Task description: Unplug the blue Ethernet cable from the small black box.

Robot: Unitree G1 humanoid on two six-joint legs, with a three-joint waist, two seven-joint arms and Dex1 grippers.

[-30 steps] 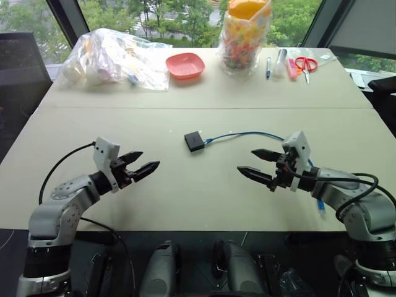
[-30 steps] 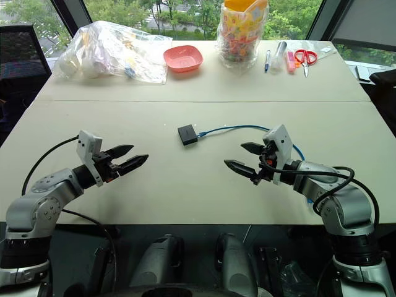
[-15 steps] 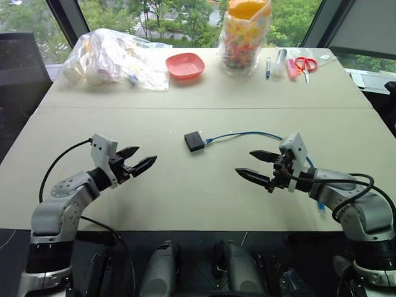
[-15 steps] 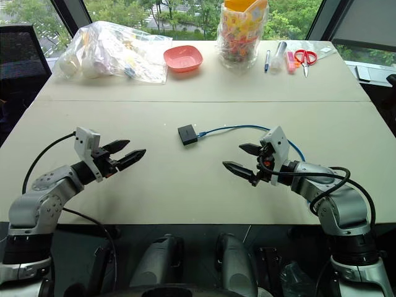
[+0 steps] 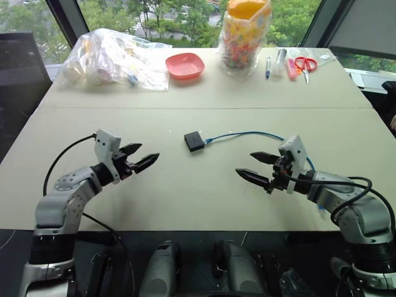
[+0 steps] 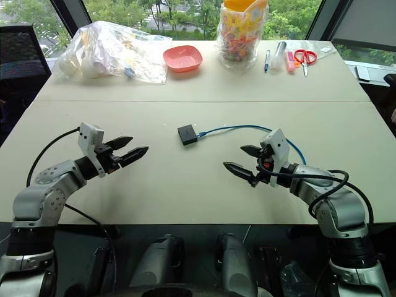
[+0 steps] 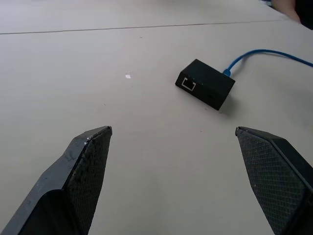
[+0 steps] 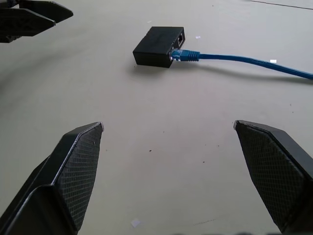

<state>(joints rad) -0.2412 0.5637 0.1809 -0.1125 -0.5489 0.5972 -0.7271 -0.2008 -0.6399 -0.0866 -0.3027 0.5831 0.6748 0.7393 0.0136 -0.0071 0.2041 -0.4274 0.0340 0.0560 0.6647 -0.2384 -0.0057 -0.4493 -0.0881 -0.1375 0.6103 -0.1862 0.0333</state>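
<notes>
Both arms reach forward over the near part of the table, elbows bent, forearms angled inward toward each other. The left gripper [image 5: 140, 159] hovers above the tabletop near the table's left front, its two black fingers [image 7: 88, 161] spread wide apart and pointing toward the middle. The right gripper [image 5: 255, 167] hovers near the right front, aimed inward and slightly downward, its fingers [image 8: 76, 166] likewise spread wide with nothing between them. Each wrist carries a white camera block, and black cables loop from both arms.
</notes>
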